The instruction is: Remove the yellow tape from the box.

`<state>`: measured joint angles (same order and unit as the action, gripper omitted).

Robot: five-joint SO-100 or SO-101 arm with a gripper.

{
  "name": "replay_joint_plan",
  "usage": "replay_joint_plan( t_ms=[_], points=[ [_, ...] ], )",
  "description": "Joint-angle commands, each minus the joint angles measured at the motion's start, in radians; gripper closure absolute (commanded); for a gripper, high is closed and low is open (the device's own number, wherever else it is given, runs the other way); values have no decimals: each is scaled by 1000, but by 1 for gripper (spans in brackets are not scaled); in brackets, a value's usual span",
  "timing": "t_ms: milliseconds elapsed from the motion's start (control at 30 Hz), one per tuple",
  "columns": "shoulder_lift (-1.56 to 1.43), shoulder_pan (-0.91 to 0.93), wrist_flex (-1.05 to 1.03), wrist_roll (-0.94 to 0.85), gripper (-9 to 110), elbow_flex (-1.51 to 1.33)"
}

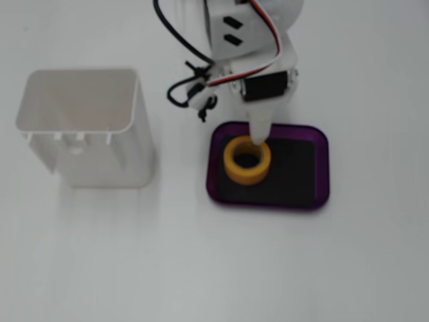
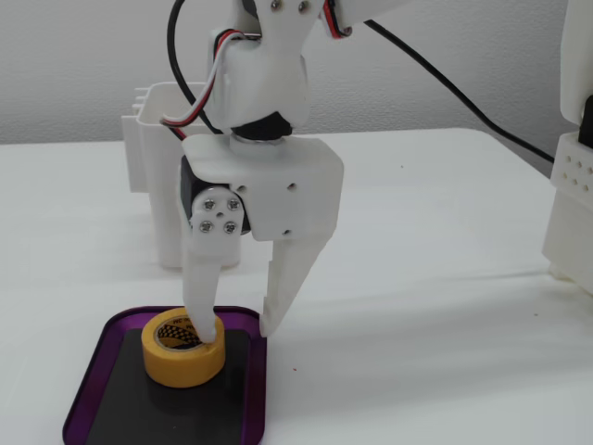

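The yellow tape [image 1: 231, 165] is a small ring lying flat in the left part of the purple box [image 1: 324, 169], on its black bottom. It also shows in a fixed view from the side [image 2: 182, 363], at the far end of the box [image 2: 87, 393]. My gripper [image 2: 237, 329] points down at a slant and is open. One fingertip [image 2: 205, 329] rests at the tape's rim by the hole. The other finger hangs outside the ring, over the box's edge. From above, the gripper [image 1: 258, 134] comes down at the tape's far rim, and the arm hides its second finger.
A tall white container [image 1: 100, 154] stands open-topped left of the box in a fixed view, and behind the gripper in the side view [image 2: 157, 139]. Black and red cables [image 1: 181, 87] hang by the arm. Another white structure [image 2: 574, 185] stands at the right edge.
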<state>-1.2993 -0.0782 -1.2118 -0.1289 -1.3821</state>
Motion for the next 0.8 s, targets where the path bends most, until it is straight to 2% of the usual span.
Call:
replay_joint_plan(
  t_ms=[0, 767],
  points=[
    [-18, -3, -20, -2, 89, 41],
    [-20, -3, -14, -3, 89, 49]
  ],
)
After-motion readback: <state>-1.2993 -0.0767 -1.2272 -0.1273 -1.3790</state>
